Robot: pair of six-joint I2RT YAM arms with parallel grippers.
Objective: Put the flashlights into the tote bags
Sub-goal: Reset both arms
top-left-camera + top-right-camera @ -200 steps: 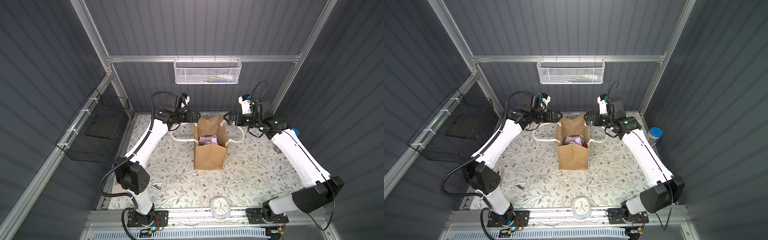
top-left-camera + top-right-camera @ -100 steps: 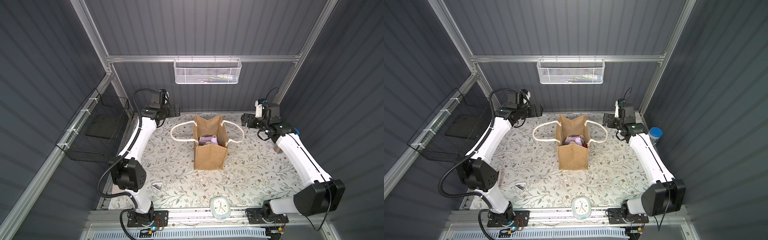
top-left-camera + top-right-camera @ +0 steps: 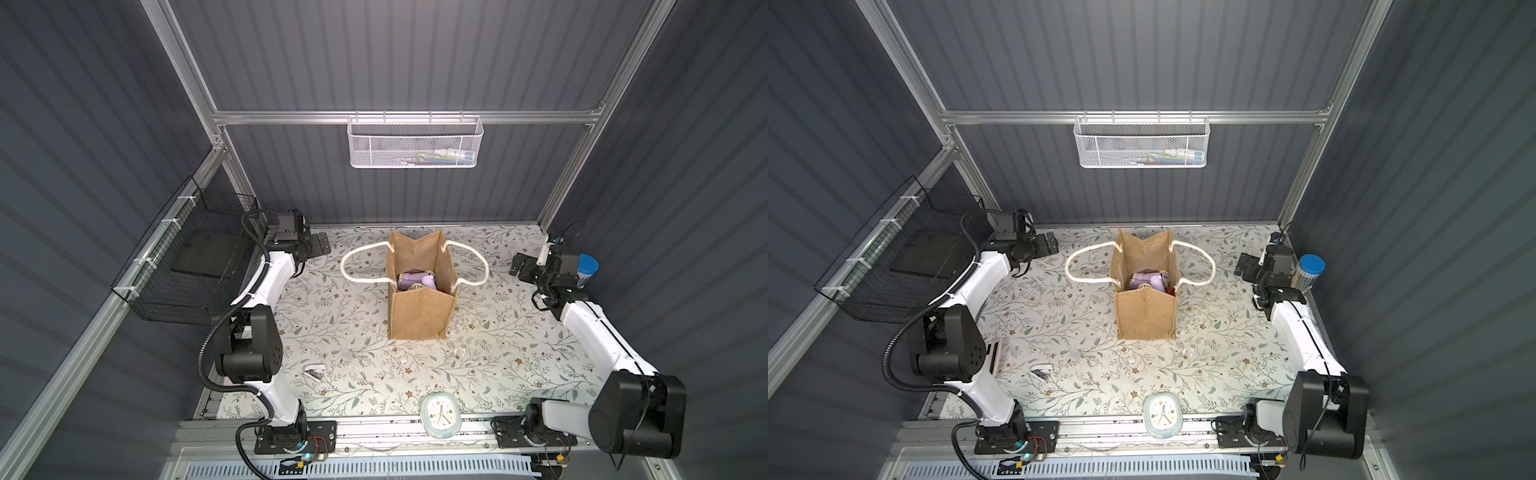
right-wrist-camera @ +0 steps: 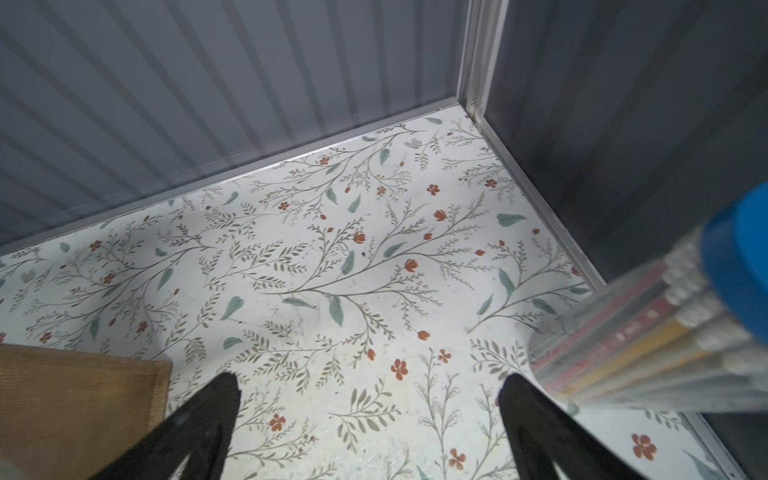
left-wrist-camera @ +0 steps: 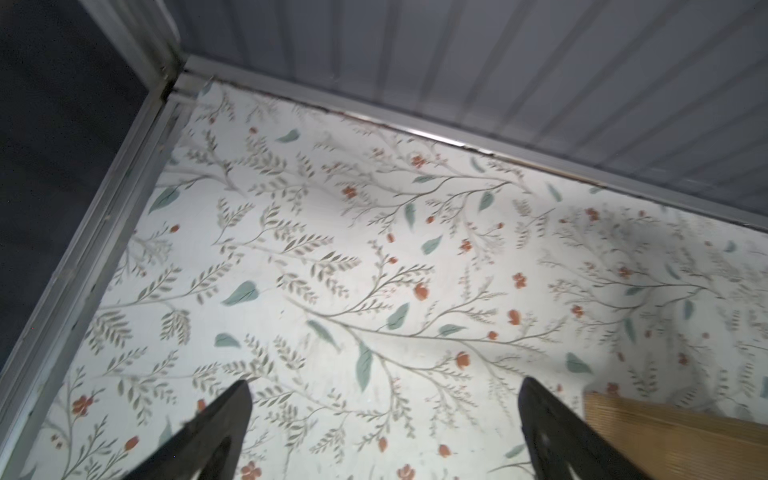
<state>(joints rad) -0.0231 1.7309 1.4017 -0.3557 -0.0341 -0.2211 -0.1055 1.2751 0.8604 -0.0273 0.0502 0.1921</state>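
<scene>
The tan tote bag (image 3: 419,309) (image 3: 1146,313) stands upright and open in the middle of the floral table, its white rope handles (image 3: 361,266) spread out to both sides. Inside lie lavender flashlights (image 3: 415,281) (image 3: 1148,280) and a red one (image 3: 1169,291). My left gripper (image 3: 319,244) (image 5: 384,386) hangs open and empty near the far left corner, away from the bag. My right gripper (image 3: 521,270) (image 4: 370,378) is open and empty near the far right wall. A corner of the tote bag (image 5: 665,436) (image 4: 83,399) shows in each wrist view.
A clear tube of pencils with a blue cap (image 3: 587,270) (image 4: 665,332) stands right beside my right gripper. A white mesh basket (image 3: 415,143) hangs on the back wall, a black wire basket (image 3: 187,270) on the left wall. A clock (image 3: 440,415) and a small scrap (image 3: 314,371) lie near the front.
Both arms have drawn back from the sides of the bag's mouth toward the far corners. The rope handles now stick out wide above the table.
</scene>
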